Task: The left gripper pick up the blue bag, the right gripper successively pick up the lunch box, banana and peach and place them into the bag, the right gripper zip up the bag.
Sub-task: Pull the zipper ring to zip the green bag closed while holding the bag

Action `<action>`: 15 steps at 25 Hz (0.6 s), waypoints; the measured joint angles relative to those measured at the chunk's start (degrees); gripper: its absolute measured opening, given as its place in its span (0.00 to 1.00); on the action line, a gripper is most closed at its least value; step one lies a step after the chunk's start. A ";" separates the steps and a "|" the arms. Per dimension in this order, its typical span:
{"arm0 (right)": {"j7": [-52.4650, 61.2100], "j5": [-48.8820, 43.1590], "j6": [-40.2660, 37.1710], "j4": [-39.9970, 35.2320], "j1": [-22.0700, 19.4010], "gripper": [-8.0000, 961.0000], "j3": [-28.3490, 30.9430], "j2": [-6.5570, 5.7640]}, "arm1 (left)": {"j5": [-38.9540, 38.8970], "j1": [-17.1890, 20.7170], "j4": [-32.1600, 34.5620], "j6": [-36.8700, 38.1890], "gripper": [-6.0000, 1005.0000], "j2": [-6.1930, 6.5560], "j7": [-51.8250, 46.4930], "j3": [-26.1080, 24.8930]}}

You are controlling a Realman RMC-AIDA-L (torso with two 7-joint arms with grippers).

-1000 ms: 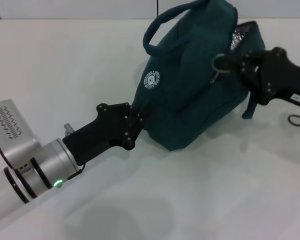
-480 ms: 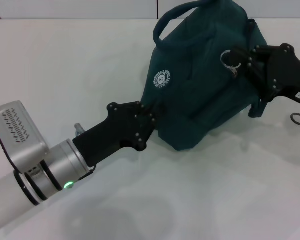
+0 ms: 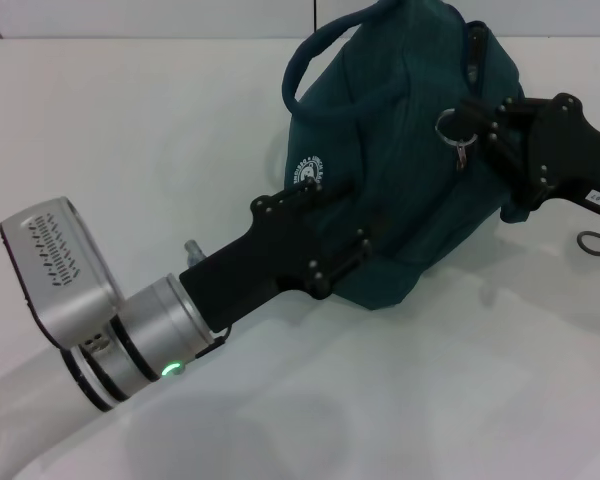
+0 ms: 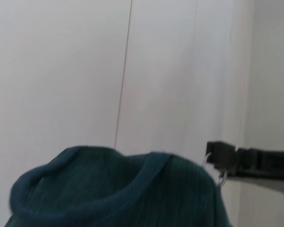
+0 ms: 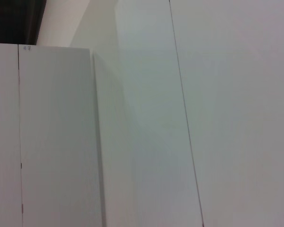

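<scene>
The blue bag (image 3: 400, 170) lies tilted on the white table, its handle (image 3: 315, 55) to the upper left and its round white logo facing me. My left gripper (image 3: 352, 250) is opening at the bag's lower front edge. At the bag's right end, my right gripper (image 3: 475, 125) is shut on the metal ring of the zipper pull (image 3: 448, 126). A little lining shows at the bag's top. In the left wrist view the bag (image 4: 113, 194) fills the lower part, with the right gripper (image 4: 217, 158) behind it. The lunch box, banana and peach are out of view.
A grey cable loop (image 3: 598, 240) lies on the table (image 3: 130, 130) beside the right arm. The table's back edge meets a white wall (image 3: 180, 15). The right wrist view shows only white panels (image 5: 180, 118).
The silver lining seen at the bag's right end one second ago now shows only as a narrow strip. The left arm has pushed forward and right along the bag. The right gripper still holds the zipper ring.
</scene>
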 joint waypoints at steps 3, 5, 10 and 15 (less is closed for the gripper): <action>-0.28 0.02 0.05 0.19 0.02 0.03 -0.04 0.04 | -0.08 -0.20 1.13 0.01 0.40 -0.03 0.14 -0.80; -0.90 0.25 -0.11 1.07 0.25 0.03 -0.12 0.10 | -0.12 -0.31 1.34 0.00 0.55 -0.13 0.05 -1.89; -1.55 0.84 -0.24 2.23 0.56 0.03 -0.61 0.11 | -0.15 -0.99 2.00 -0.09 0.65 -0.21 -0.14 -3.22; -2.02 1.61 -0.31 2.57 0.58 0.03 -1.12 0.11 | 0.10 -1.48 2.19 -0.41 0.57 -0.23 0.26 -3.57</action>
